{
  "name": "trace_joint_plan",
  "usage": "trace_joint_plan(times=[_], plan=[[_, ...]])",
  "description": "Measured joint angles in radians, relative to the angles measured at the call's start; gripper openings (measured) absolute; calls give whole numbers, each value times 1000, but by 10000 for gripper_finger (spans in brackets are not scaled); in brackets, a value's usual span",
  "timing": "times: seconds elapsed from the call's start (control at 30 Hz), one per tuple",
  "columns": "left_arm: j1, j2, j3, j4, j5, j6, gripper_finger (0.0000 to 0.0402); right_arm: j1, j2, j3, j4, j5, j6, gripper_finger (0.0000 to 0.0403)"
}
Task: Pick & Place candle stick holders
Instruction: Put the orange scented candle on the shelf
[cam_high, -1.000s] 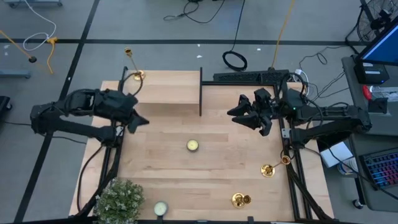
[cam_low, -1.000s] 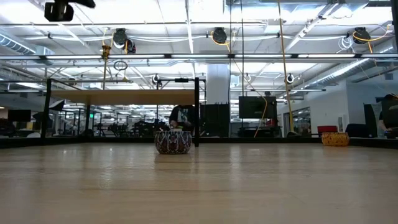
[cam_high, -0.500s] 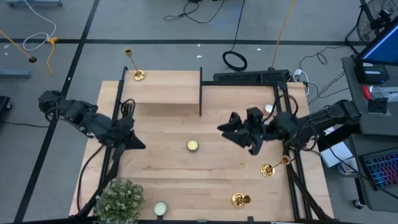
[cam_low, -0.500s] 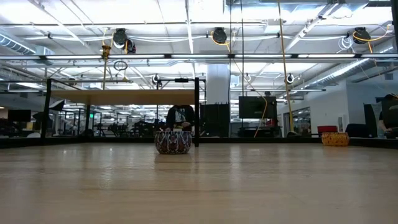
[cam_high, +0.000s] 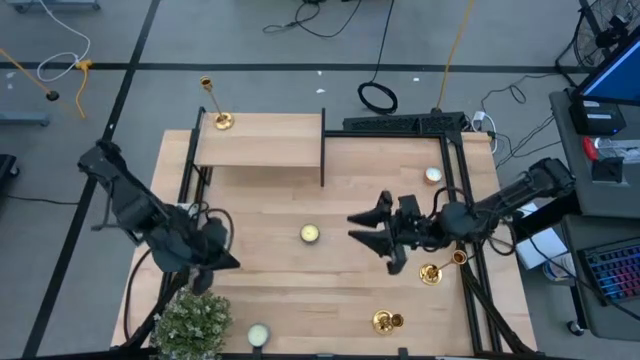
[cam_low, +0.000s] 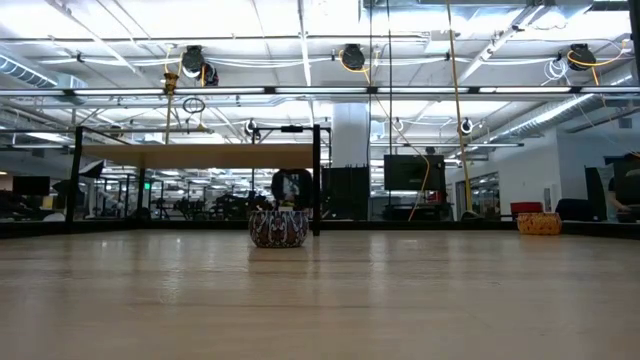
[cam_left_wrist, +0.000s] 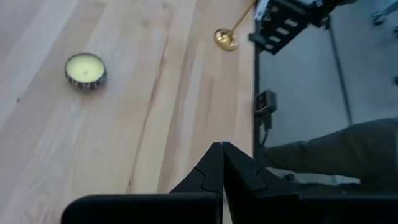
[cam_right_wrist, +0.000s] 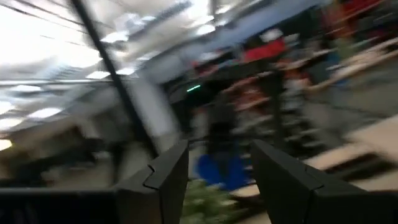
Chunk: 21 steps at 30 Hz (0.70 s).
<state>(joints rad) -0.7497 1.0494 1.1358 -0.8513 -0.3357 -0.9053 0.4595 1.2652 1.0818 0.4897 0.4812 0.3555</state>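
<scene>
Your three candle stick holders sit well apart: one (cam_high: 432, 272) stands near the table's right edge, just beside and a little toward the front from the right gripper (cam_high: 372, 229); a second (cam_high: 386, 321) stands at the front right, nearer the front edge; the third (cam_high: 222, 121) stands at the back left corner of the raised wooden shelf (cam_high: 262, 141), far from both grippers. Each is shiny brass with a round flared base and a thin stem topped by a small cup; from above, the stems lean away from the bases across the picture. The right gripper hangs over the middle-right of the table (cam_high: 330, 280), pointing toward the centre, and its wrist view shows the two dark fingers (cam_right_wrist: 281, 183) spread with a clear gap and nothing between them. You have the left gripper (cam_high: 222, 258) over the front left of the table, beside the leafy plant (cam_high: 192, 322); its fingers (cam_left_wrist: 208, 174) are pressed tip to tip and hold nothing. Its wrist view looks across the boards to a yellow tealight (cam_left_wrist: 86, 70) in a dark patterned tin and to a brass base (cam_left_wrist: 226, 38) at the far edge. A tealight (cam_high: 310, 234) sits mid-table between the two grippers, another (cam_high: 258, 335) at the front edge near the plant, and a third (cam_high: 433, 175) by the right rear frame.
</scene>
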Motion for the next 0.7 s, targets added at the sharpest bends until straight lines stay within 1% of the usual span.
trace_joint_plan(times=[0.07, 0.13, 0.23, 0.3, 0.4, 0.43, 0.5, 0.63, 0.7], plan=[[-13, 29, 0, 0, -15, -28, 2, 9, 0, 57, -140, 77, -31, 168], [-23, 54, 0, 0, -25, -52, 3, 18, 1, 133, -290, 145, -24, 171], [-37, 79, 0, 0, -34, -87, 3, 35, 8, 216, -549, 199, 41, 180], [-46, 86, 0, -1, -44, -102, 2, 51, 11, 256, -659, 232, 91, 187], [-56, 88, 0, -7, -56, -111, 4, 63, 8, 273, -812, 225, 177, 201], [-58, 88, 0, -11, -59, -112, 5, 70, 3, 280, -883, 212, 229, 206], [-61, 86, 0, -12, -59, -118, 4, 81, -19, 306, -1041, 153, 358, 216], [-74, 85, 0, -14, -83, -115, 4, 104, -74, 325, -1369, -46, 646, 227], [-78, 85, 0, -18, -95, -110, 7, 117, -99, 324, -1498, -124, 753, 228]])
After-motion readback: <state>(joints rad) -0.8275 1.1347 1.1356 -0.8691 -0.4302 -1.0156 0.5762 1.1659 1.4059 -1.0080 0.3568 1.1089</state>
